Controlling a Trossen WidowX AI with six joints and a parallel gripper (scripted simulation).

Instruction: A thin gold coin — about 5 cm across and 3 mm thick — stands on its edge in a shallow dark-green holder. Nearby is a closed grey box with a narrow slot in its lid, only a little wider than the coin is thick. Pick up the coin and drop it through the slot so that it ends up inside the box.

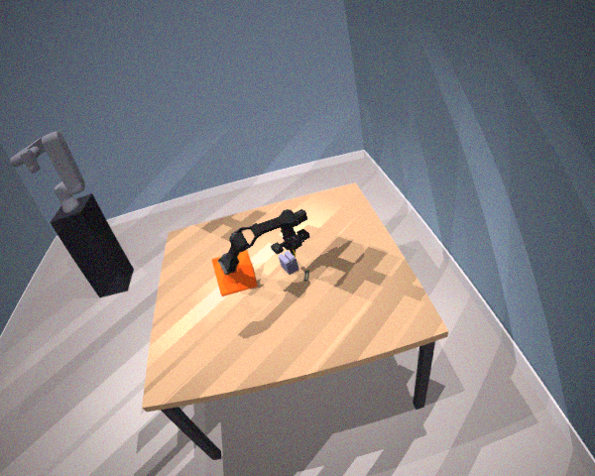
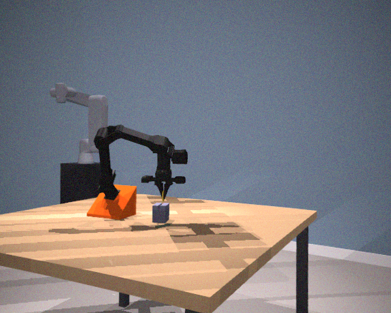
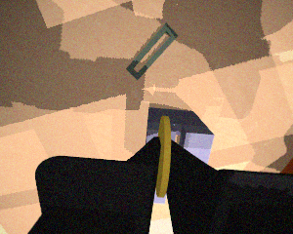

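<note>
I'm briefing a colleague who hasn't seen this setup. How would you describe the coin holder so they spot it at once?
Start at the orange wedge under the black arm on the wooden table, then go to the small grey box below the gripper. The holder lies flat on the table just beyond the box: a thin dark-green rectangular frame, empty, far lower than the box.

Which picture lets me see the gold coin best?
The wrist view: the coin fills the middle, edge-on, pinched in the gripper. The exterior view shows only a thin yellow sliver above the grey box; in the top view it is too small to tell.
</note>
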